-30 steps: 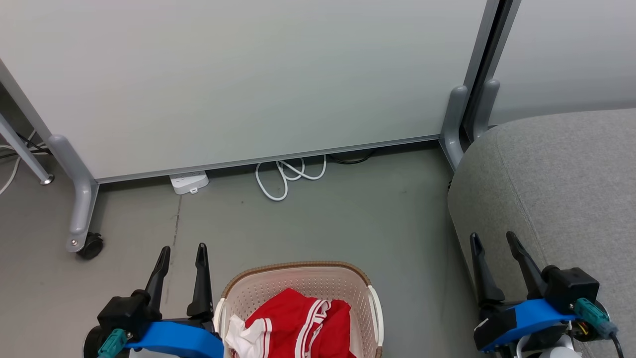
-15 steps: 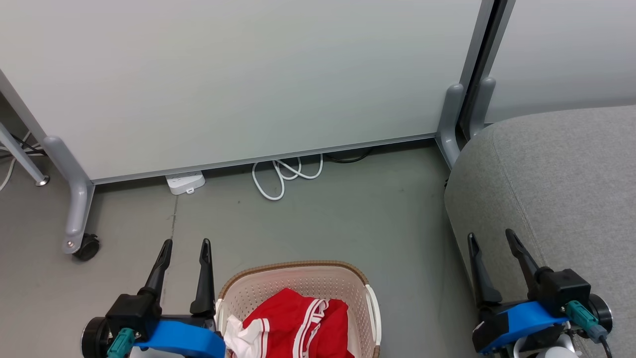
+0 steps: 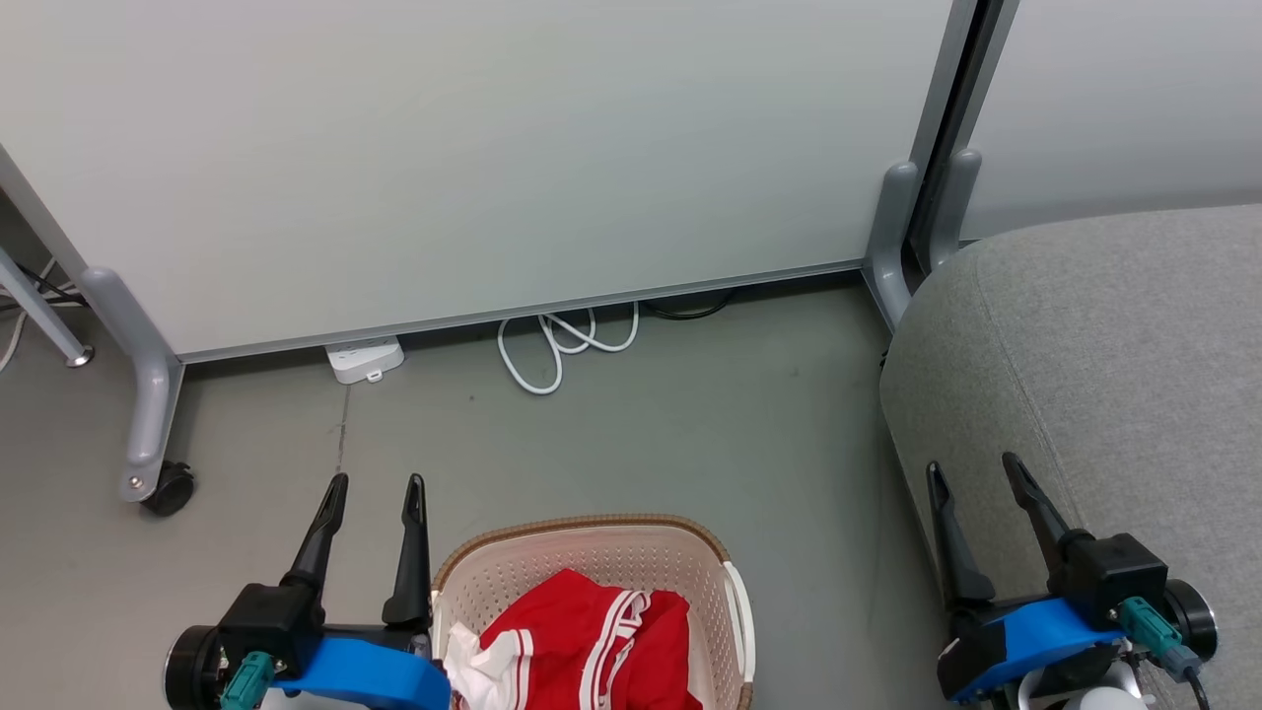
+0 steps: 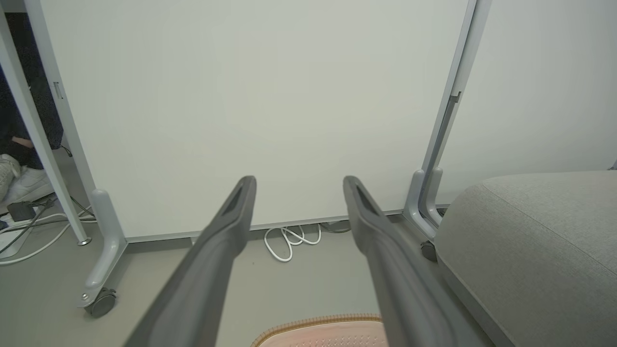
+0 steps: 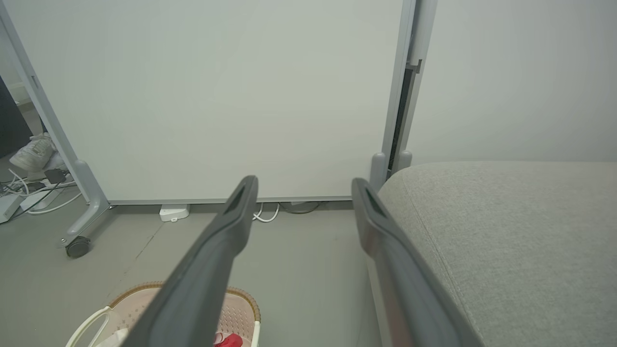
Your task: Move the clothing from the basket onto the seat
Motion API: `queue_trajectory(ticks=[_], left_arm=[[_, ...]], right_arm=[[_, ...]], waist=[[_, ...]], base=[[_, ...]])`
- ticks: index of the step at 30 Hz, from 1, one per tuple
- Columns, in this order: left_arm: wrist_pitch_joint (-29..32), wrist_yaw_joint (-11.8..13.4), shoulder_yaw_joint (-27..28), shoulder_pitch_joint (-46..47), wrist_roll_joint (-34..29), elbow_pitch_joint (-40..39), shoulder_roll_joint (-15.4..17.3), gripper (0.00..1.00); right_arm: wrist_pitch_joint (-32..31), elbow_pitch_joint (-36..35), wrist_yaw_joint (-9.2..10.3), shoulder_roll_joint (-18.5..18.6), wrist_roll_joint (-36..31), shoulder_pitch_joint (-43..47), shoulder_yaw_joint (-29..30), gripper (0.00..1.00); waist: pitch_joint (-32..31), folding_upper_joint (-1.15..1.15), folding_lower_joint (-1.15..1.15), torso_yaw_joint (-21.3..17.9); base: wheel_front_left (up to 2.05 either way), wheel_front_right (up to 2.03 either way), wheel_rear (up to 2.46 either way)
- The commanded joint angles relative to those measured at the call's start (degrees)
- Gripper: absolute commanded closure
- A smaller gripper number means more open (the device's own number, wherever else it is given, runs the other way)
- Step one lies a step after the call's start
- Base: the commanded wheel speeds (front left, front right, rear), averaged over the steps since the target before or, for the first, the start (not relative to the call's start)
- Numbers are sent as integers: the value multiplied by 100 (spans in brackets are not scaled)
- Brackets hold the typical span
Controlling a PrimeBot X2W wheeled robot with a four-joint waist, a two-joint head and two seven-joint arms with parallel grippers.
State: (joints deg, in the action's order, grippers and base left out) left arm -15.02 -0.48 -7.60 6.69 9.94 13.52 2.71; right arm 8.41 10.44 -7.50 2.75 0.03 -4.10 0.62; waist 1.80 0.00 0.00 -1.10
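Note:
The red clothing (image 3: 592, 646) with white striped trim lies crumpled in the cream perforated basket (image 3: 592, 532) on the floor at the bottom centre of the head view. The basket's brown rim (image 4: 318, 322) also peeks in at the bottom of the left wrist view, and a corner of the basket (image 5: 241, 308) shows in the right wrist view. The large grey seat (image 3: 1114, 365) stands to the right. My left gripper (image 3: 377, 483) hovers open just left of the basket. My right gripper (image 3: 971, 468) is open over the seat's near left edge. Both hold nothing.
A pale wheeled partition (image 3: 473, 158) stands behind, with a caster (image 3: 163, 488) at its left foot. A white power strip (image 3: 363, 359) and a coiled white cable (image 3: 562, 345) lie at its base. Shoes and cables (image 4: 19, 193) sit at the far left.
The head view has shifted slightly, so the whole scene slid a little. Both grippers stay open and nearly in place beside the basket and the seat.

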Motion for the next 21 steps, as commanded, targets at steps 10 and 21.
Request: queue_trajectory(ticks=[10, 21], left_arm=[[-21, -27, -4, 113, -125, 76, 62, 0], [3, -120, -92, 779, -248, 865, 215, 0]], right_arm=[[41, -102, 2, 24, 44, -222, -84, 0], [87, -493, 3, 19, -62, -1208, -516, 0]], waist=[[296, 0, 0, -132], [1815, 0, 0, -746]], base=[[0, 0, 0], [0, 0, 0]])
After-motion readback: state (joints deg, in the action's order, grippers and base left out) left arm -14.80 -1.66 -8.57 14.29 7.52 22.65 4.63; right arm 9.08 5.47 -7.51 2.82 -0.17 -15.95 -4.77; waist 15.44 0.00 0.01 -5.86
